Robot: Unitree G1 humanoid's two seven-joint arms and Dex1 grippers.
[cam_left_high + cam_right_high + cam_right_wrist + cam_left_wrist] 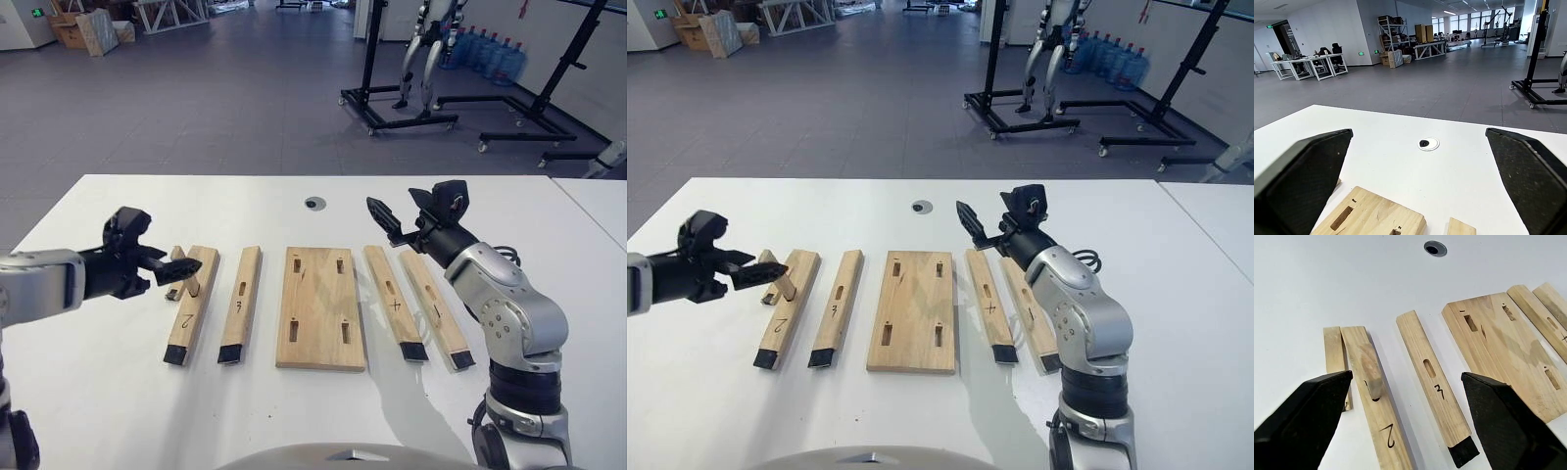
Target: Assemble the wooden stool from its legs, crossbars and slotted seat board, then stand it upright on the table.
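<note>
Left claw [162, 271]: spread wide, tips just beside the short crossbar [1371, 369] that stands in the slot of the leg marked 2 [193, 305].
Right claw [402, 213]: spread, hanging above the far ends of the two right legs [394, 299], holding nothing.
Seat board [319, 305]: flat mid-table [98, 392], slots up, legs on either side.
Step, as we judge it: picking up leg 2, with the crossbar in it.
Doing it well: we close across its narrow sides and lift straight up, so that it does not get dragged.
</note>
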